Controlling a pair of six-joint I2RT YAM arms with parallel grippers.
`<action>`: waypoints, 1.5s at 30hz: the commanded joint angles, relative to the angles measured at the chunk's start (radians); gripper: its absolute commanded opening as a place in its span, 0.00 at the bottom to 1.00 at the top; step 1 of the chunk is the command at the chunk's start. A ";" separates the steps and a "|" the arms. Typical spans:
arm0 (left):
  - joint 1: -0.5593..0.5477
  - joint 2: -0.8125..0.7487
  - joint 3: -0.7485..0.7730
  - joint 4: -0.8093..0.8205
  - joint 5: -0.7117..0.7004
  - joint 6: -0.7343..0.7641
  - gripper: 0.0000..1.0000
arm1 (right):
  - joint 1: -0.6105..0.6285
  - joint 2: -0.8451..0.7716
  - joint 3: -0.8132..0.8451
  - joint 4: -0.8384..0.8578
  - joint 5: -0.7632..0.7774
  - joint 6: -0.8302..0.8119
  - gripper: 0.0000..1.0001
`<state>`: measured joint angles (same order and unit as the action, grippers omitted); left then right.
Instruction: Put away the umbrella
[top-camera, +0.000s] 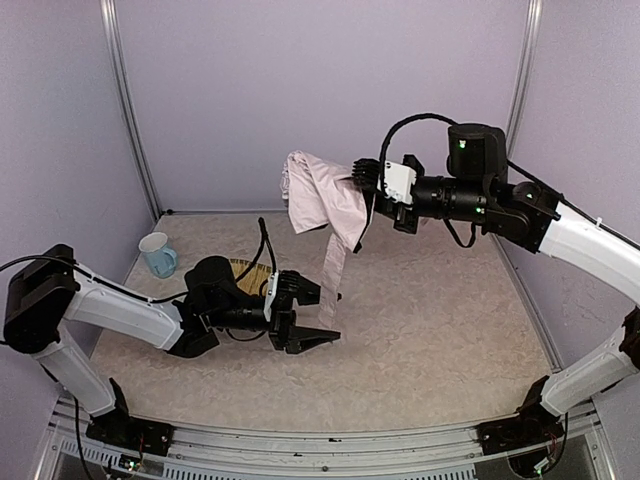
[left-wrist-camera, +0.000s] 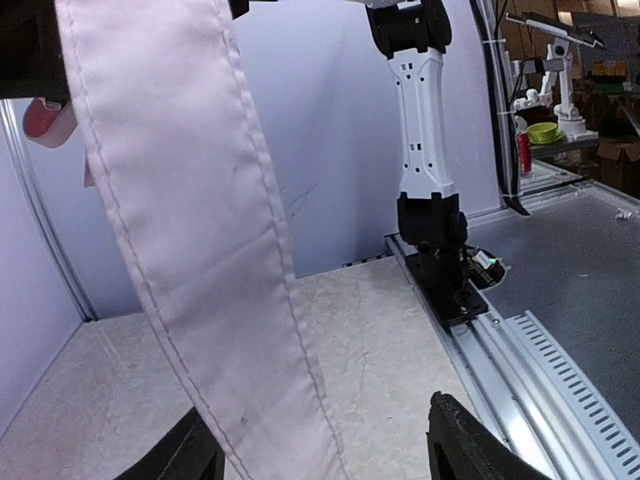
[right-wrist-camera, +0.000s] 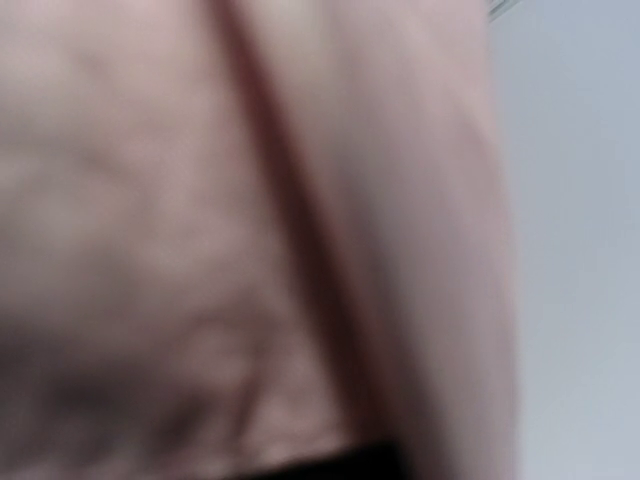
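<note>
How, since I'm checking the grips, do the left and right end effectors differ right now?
The left end effector is held lower, well above the table; the right end effector is raised high. The left's jaws stand open, with the hanging pink strip of the umbrella between them; the right's are shut on the umbrella's bunched fabric. Both tend the same umbrella.

Pale pink fabric of the umbrella (right-wrist-camera: 180, 220) filled nearly the whole view, very close to the lens and out of focus. A darker fold (right-wrist-camera: 300, 230) ran down it from the top middle toward the bottom. Left of the fold, the cloth looked wrinkled. At the bottom edge lay a thin dark strip (right-wrist-camera: 330, 466), possibly black lining. On the right, a plain pale wall (right-wrist-camera: 580, 260) showed.
</note>
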<state>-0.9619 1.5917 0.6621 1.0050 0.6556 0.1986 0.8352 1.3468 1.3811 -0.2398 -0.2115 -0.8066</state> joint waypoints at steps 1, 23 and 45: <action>-0.001 0.031 -0.004 0.059 0.096 -0.035 0.57 | -0.008 -0.015 0.045 0.041 -0.020 0.004 0.00; 0.266 0.272 0.319 -0.269 -0.110 0.185 0.00 | 0.006 -0.027 0.177 -0.391 -0.435 0.115 0.00; 0.249 0.083 0.672 -0.303 -0.122 0.433 0.00 | -0.007 0.210 -0.432 -0.057 -0.317 0.493 0.00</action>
<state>-0.6914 1.8935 1.4048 0.3626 0.6373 0.6544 0.8570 1.4956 1.0042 -0.2127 -0.3260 -0.4156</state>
